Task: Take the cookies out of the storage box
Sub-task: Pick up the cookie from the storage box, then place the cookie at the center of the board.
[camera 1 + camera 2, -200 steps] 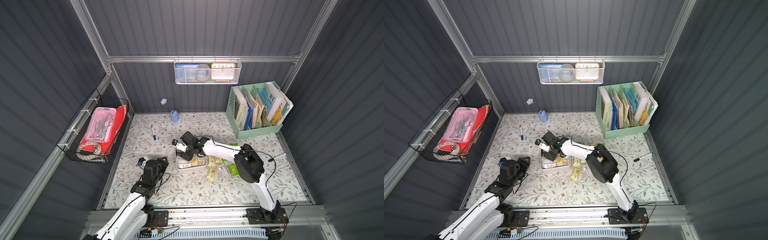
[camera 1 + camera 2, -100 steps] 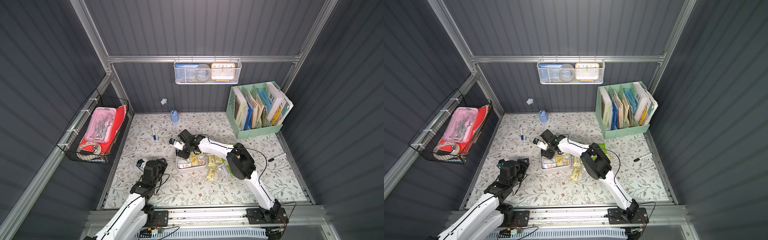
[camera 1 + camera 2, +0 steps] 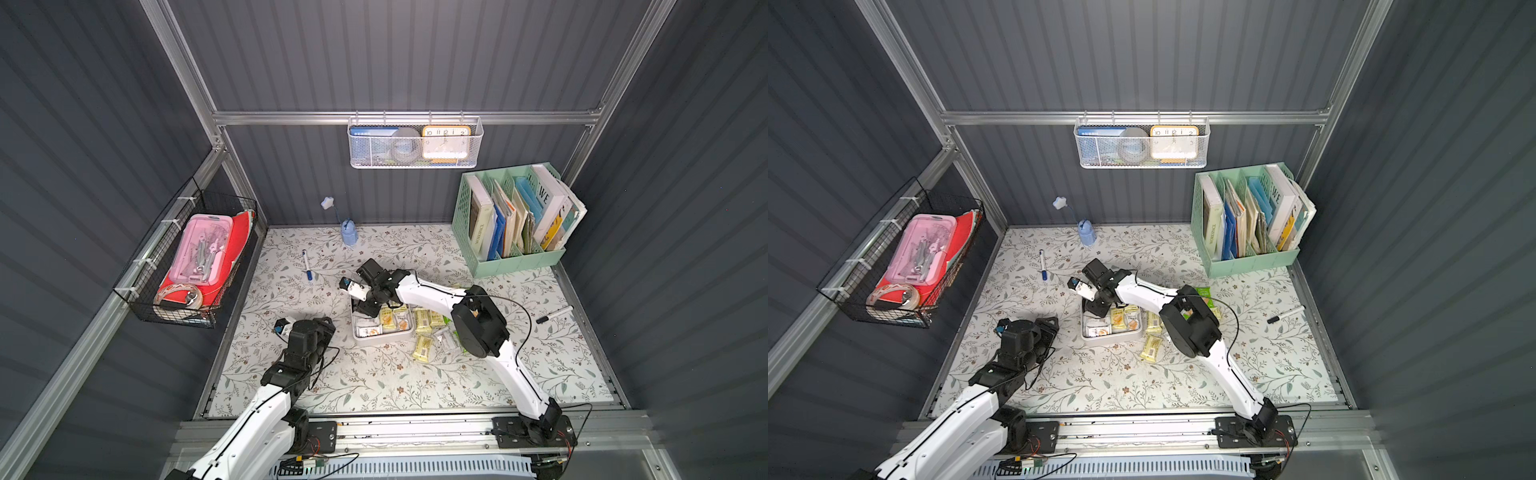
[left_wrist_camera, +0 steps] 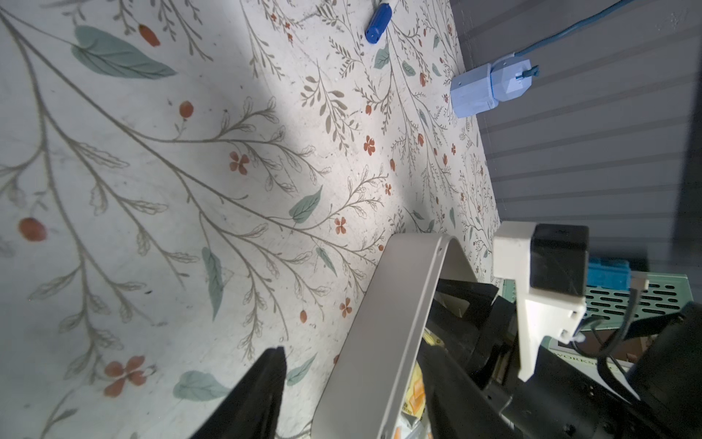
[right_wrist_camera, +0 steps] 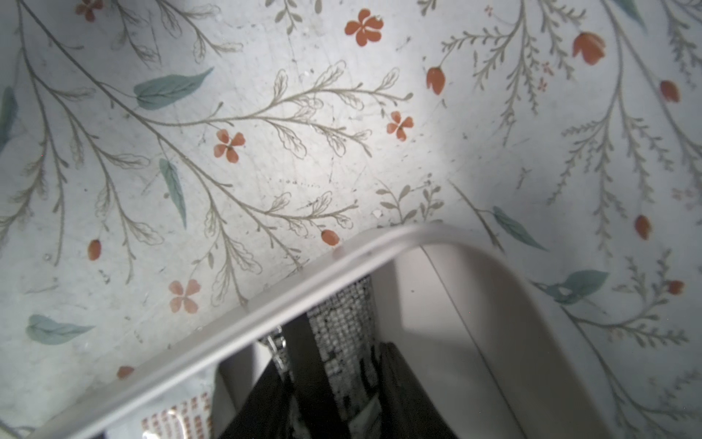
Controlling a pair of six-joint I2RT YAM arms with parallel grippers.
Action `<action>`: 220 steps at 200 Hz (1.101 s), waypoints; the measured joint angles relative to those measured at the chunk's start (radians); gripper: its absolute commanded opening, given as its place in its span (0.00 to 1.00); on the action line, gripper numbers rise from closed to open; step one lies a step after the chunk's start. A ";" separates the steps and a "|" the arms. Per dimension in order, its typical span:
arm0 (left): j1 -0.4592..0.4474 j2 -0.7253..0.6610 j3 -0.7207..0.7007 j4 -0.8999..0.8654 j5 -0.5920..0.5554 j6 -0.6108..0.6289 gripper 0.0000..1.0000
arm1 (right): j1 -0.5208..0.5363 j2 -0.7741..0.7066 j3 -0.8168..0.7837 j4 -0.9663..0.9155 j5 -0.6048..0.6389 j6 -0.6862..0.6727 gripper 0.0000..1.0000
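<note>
Several cookies (image 3: 388,321) are left in the box (image 3: 383,338), which sits mid-table (image 3: 374,376), while others already lie out beside its right wall, so the job looks partly done. Within the last second the right arm has drawn its elbow in toward the box and sunk the right gripper (image 3: 367,306) into the far left corner, its jaws narrowing; that reads as another pick under way. The left gripper (image 3: 325,328) has not moved, resting near the box's left wall with jaws parted and nothing in them. In the right wrist view a black-and-white checked packet (image 5: 342,323) stands between the dark fingers (image 5: 410,391), but I cannot tell whether they have clamped it or only flank it. The right gripper hides that corner in both top views, the arm's elbow covers part of the packets outside, and the left wrist view shows only a strip of the box's inside, so no sure count of what remains is possible.
</note>
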 measured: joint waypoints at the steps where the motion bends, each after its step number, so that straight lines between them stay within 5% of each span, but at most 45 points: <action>1: 0.000 0.000 0.000 0.000 0.000 0.000 0.62 | 0.000 0.000 0.000 0.000 0.000 0.001 0.34; 62: 0.000 0.008 0.030 -0.014 -0.009 0.003 0.62 | 0.003 -0.090 -0.086 0.004 0.013 0.040 0.29; 132: 0.000 -0.011 0.065 -0.063 -0.012 0.040 0.62 | 0.009 -0.444 -0.378 0.079 0.069 0.150 0.25; 220: -0.079 0.309 0.358 -0.041 0.137 0.275 0.61 | 0.020 -1.070 -1.089 0.085 0.275 0.682 0.25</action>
